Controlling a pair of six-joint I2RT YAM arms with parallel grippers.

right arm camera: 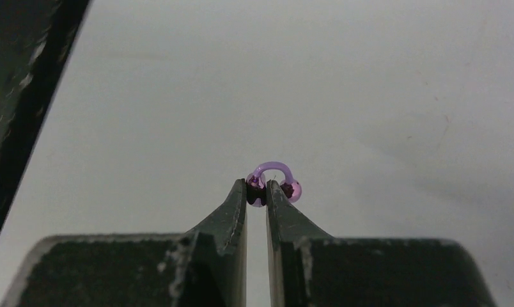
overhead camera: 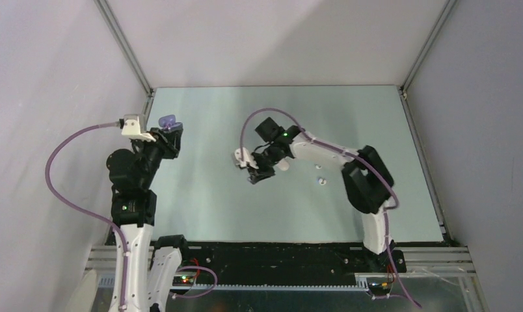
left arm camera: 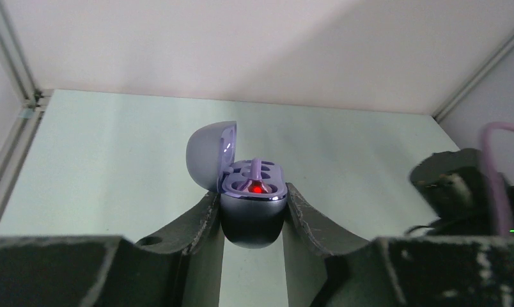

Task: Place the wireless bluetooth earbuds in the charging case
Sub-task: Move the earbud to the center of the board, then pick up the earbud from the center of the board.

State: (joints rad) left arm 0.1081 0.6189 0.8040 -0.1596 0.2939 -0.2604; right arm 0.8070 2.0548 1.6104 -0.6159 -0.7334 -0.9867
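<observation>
fingers on left clamp open lilac charging case; right fingers narrowly pinch purple earbud.

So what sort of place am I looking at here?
Most likely a robotics lab test cell: a left arm and right arm bolted at the edge of a pale green table, with plain white walls on metal framing boxing it in.

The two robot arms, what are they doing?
The left pincer is holding the charging case with its lid open, and a red light glows inside. The right pincer is pinching a tiny loop-shaped purple earbud by one end. That earbud is not in the case yet. Two tiny white bits lie on the table near the right arm.
</observation>
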